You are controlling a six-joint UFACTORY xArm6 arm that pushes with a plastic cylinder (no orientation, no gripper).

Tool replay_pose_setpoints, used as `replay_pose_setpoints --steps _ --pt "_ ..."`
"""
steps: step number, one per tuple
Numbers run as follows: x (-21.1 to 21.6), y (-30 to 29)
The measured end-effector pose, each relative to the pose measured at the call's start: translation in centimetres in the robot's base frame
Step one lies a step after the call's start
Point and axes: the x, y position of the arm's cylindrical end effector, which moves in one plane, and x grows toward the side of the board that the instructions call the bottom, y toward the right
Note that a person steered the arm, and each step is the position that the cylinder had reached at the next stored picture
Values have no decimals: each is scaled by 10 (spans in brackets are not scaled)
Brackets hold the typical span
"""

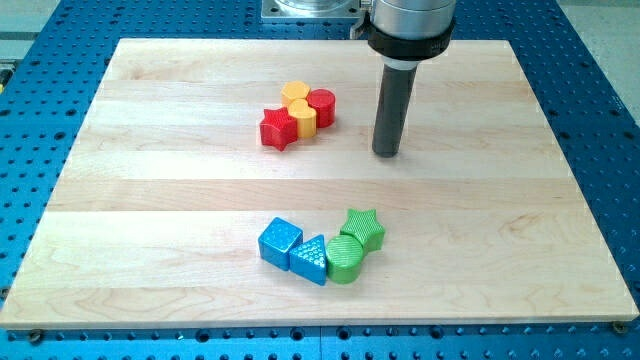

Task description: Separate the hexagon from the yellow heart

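hexagon (295,92) at top of the red-yellow bunch, touching heart (304,116) | my tip (387,153) on table (150,200), right of bunch, not touching | no end effector, just rod

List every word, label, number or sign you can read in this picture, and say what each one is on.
None: no readable text, number or sign shows anywhere.
The wooden board is bare wood grain.
The red star, yellow heart, yellow hexagon, red cylinder, blue cube, blue triangle, green cylinder and green star bear no writing.
My tip and the perforated blue table are unmarked.
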Motion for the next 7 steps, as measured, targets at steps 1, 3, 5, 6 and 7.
replay_pose_setpoints --steps 1,3,5,6,7 --pt "13 -20" --pt "30 -173" --pt "6 -118" --pt "21 -137" --pt "40 -233"
